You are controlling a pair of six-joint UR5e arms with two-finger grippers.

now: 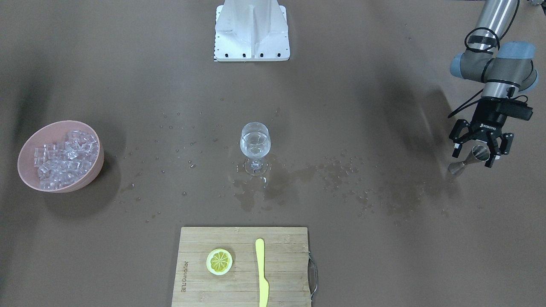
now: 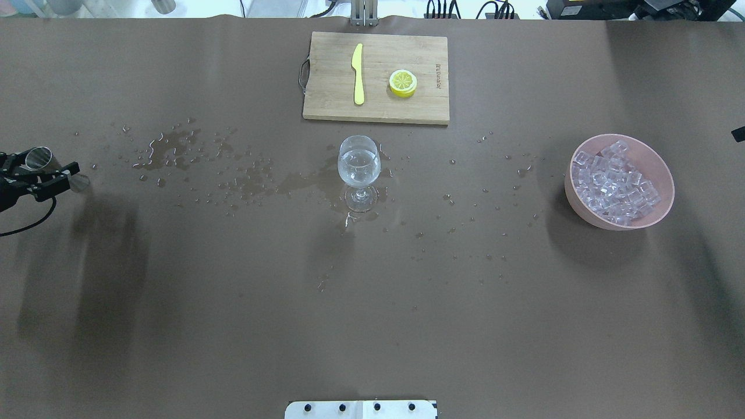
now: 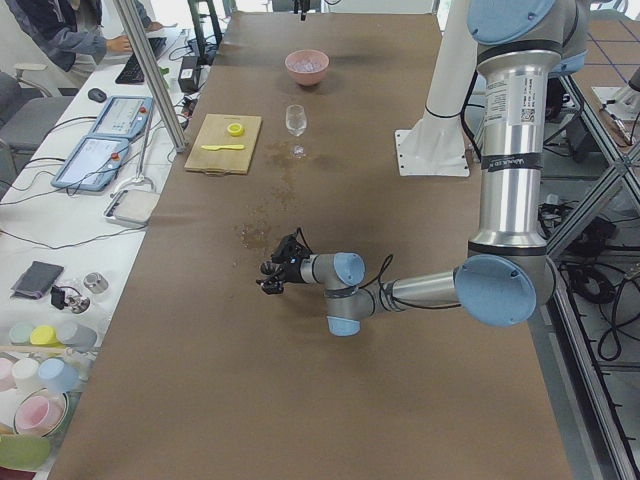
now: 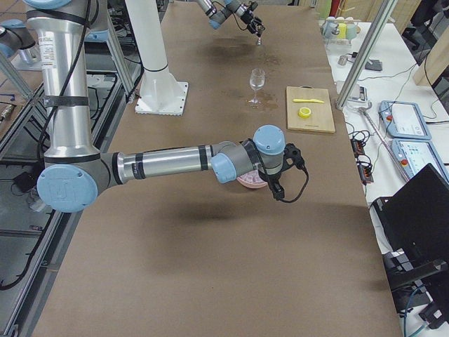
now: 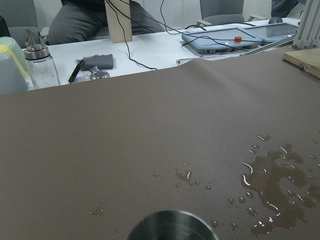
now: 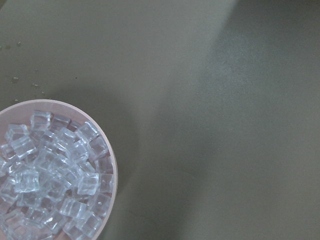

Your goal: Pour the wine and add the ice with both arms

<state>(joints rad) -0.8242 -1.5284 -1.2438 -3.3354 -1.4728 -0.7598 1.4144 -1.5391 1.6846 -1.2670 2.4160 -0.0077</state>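
Centrally on the brown surface point(image 1: 128, 64) stands the wine glass point(image 1: 256, 167), upright, w/ the wine point(image 1: 255, 147) filling its lower bowl. A wet puddle point(image 1: 256, 196) surrounds the foot & spreads toward the operators' side. Scattered droplets point(image 1: 341, 166) run along the surface to both sides of the glass, incl. the stretch between the glass & the left tool.

The ice point(image 1: 64, 157) is heaped in a pink bowl point(image 1: 87, 178) at the robot's right end of the surface, well apart from the glass.

On the operators' edge lies a bamboo cutting board point(image 1: 281, 273) w/ a lemon slice point(image 1: 219, 261) & a yellow knife point(image 1: 261, 273) side by side, not touching. The white base block point(image 1: 251, 34) sits at the robot's edge, opposite the board.

The left arm point(image 3: 510, 170) reaches low to the far left end. The left tool point(image 1: 473, 158) is open around a steel jigger point(image 1: 460, 167); the jigger is upright. The left wrist cam shows the jigger rim at bottom ctr.

The right arm point(image 4: 168, 161) extends over the bowl. The right tool point(image 4: 289, 158) hangs above it; its wrist cam looks straight down, w/ bowl & ice at lower left. The right tool is open.
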